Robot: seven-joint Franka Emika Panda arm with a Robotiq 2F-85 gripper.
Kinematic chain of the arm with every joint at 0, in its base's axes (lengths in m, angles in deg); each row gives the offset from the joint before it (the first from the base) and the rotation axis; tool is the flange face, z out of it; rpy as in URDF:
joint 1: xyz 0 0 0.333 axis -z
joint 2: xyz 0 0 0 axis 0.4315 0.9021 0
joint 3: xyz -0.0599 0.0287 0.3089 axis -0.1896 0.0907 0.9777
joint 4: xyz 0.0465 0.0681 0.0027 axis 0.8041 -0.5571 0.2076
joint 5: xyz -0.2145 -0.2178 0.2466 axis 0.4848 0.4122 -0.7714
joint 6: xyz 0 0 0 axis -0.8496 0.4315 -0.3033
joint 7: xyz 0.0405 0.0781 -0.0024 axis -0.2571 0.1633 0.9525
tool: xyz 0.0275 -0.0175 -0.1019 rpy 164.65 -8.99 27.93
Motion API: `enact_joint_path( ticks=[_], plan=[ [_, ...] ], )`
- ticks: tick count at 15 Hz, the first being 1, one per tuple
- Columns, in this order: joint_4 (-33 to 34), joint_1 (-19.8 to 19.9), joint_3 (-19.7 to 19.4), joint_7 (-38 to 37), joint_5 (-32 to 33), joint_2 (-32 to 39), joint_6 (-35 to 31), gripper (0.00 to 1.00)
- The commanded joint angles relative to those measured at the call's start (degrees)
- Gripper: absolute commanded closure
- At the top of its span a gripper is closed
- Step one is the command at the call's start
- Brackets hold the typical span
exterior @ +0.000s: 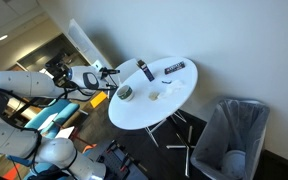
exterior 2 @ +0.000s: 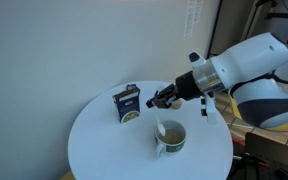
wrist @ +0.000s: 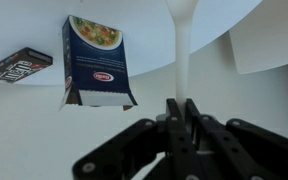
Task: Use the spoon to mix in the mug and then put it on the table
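Against a pale wall, a round white table (exterior 2: pixel 94 140). The gripper (exterior 2: pixel 164 98), pinching a white spoon (wrist: pixel 181 50), hangs just above the mug (exterior 2: pixel 170 137) near the table's edge closest to the arm. Mixing appears to be over. The next move calls for putting the spoon on the table without tipping the mug.

We see the white spoon (wrist: pixel 181 55) pinched in the claw (wrist: pixel 181 108), hanging down toward the squat white mug (exterior 2: pixel 170 138), which stands upright on the white tabletop (exterior 2: pixel 99 140).
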Motion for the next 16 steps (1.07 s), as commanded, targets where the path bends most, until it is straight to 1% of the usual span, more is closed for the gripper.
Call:
enact_joint_path(
  ticks=[1, 3, 4, 5, 7, 8, 9, 10, 11, 12, 13, 14, 16],
  plan=[
    [0.3, -7.9, -8.0, 0.4, -0.6, -5.6, 7.6, 0.97],
    [1.4, -10.7, -11.1, 2.9, -1.5, -7.8, 11.0, 0.97],
    [2.5, -11.0, -11.6, 4.2, -0.9, -8.0, 12.1, 0.97],
    [3.6, -10.2, -11.4, 5.3, 0.2, -7.7, 12.5, 0.97],
    [5.5, -6.3, -9.0, 6.1, 3.4, -5.5, 10.7, 0.97],
    [4.3, 1.8, -0.5, 16.9, -8.3, -3.6, 7.7, 0.97],
    [4.1, 4.4, 1.8, 19.6, -10.5, -3.1, 6.3, 0.97],
    [3.6, 8.4, 6.0, 24.0, -14.5, -2.8, 5.0, 0.97],
    [3.1, 11.4, 9.1, 27.4, -17.4, -2.3, 3.3, 0.97],
    [3.4, 10.4, 7.2, 22.6, -10.5, -2.3, 2.5, 0.97],
    [2.9, 11.9, 9.0, 24.2, -11.6, -2.0, 1.4, 0.97],
    [2.7, 11.9, 9.3, 24.1, -11.4, -1.7, 0.7, 0.97],
    [2.8, 13.7, 10.8, 23.7, -11.4, -1.1, 0.7, 0.97]
  ],
)
